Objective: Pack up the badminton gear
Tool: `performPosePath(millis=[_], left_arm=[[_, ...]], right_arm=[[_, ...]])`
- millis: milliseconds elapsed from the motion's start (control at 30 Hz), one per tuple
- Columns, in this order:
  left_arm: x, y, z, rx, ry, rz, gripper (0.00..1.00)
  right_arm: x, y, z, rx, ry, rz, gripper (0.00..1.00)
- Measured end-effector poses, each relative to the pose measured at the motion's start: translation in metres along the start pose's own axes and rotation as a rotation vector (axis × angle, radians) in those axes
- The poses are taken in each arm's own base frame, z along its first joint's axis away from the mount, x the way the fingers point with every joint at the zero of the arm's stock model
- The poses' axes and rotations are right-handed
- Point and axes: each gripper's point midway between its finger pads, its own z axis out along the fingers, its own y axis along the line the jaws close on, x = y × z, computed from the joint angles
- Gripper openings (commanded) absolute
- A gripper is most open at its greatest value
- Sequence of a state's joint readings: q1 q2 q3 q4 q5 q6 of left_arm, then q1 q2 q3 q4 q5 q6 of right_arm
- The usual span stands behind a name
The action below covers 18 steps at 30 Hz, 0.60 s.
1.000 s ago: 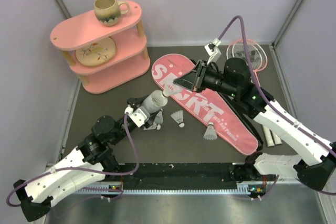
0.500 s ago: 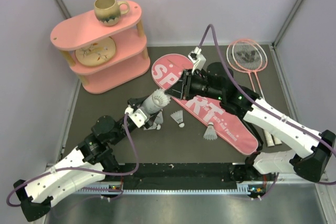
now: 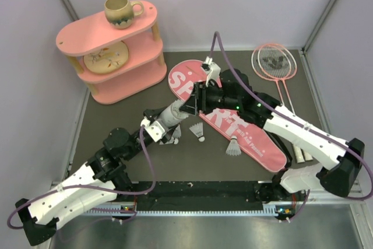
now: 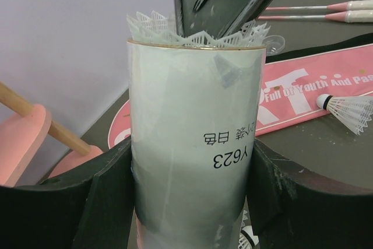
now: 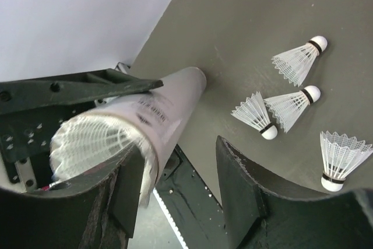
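Two grippers of mine meet at one thing, the long white tube [image 3: 170,114], which is tilted up off the counter [image 3: 116,121] a little left of its centre, open mouth aimed toward the far right. My left gripper [image 4: 192,202] is clamped around the tube's lower body, one finger on each side. My right gripper [image 5: 180,196] hangs at the mouth with its jaws spread and nothing between them, the tube's rim just beside one finger. One shuttlecock [image 5: 93,141] sits in the mouth, its feather tips showing just past the rim. Five more shuttlecocks [image 5: 288,103] lie loose on the counter near the middle. The pink SPORT bag [image 3: 256,141] lies flat, slanting from the middle of the far edge toward the near right corner, and the two rackets [image 3: 274,62] rest in the far right corner.
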<state>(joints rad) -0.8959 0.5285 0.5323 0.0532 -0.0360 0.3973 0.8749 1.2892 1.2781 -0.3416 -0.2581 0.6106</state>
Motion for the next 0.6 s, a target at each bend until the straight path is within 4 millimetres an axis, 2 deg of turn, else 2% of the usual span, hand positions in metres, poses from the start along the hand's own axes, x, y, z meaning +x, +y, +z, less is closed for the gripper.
performPosePath(millis=[200,400,600], left_arm=[[-0.001,-0.001,0.0,0.006,-0.004,0.0,0.22],[0.002,0.002,0.0,-0.008,0.009,0.0,0.22],[0.003,0.001,-0.001,-0.006,0.012,0.001,0.22]], right_arm=[[0.01,-0.002,0.027,-0.001,0.077,0.014,0.53],[0.018,0.0,0.042,-0.002,0.129,0.021,0.56],[0.021,-0.003,0.041,0.019,0.137,0.015,0.71]])
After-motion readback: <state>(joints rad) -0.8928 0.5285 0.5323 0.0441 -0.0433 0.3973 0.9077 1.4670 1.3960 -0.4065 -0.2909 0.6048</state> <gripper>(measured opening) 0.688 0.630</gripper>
